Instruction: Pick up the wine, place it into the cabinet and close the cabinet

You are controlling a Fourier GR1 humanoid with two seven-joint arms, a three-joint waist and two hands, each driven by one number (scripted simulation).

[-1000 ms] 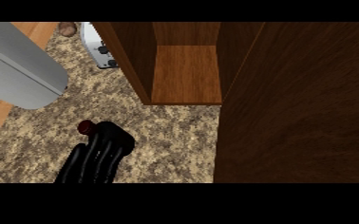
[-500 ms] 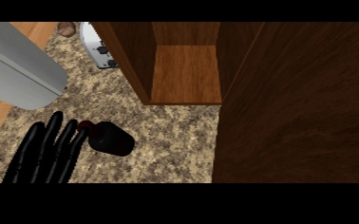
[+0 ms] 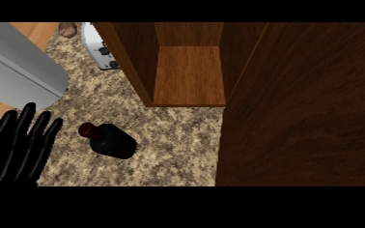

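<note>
Desk: speckled brown-and-cream stone desk (image 3: 171, 140), running from the lower left up to the cabinet's foot.
Room: grey slab-like appliance (image 3: 28, 72) at the upper left; white toaster-like item (image 3: 100, 50) just behind the cabinet's left wall; small brown object (image 3: 68, 29) at the top edge.
Cabinet: wooden cabinet (image 3: 189, 75) open, its shelf bare; wide dark door (image 3: 299, 111) swung out along the right side.
Wine: dark wine bottle (image 3: 110, 141) with a red cap, standing on the desk below and left of the cabinet opening.
Change: 1 s ago the left robot hand (image 3: 27, 145) covered the bottle; now it sits well to the left, fingers straight and spread, touching nothing.
Meaning: the bottle is uncovered and ungrasped; I judge the pick-up is not yet made.
Right robot hand: none shows.
</note>
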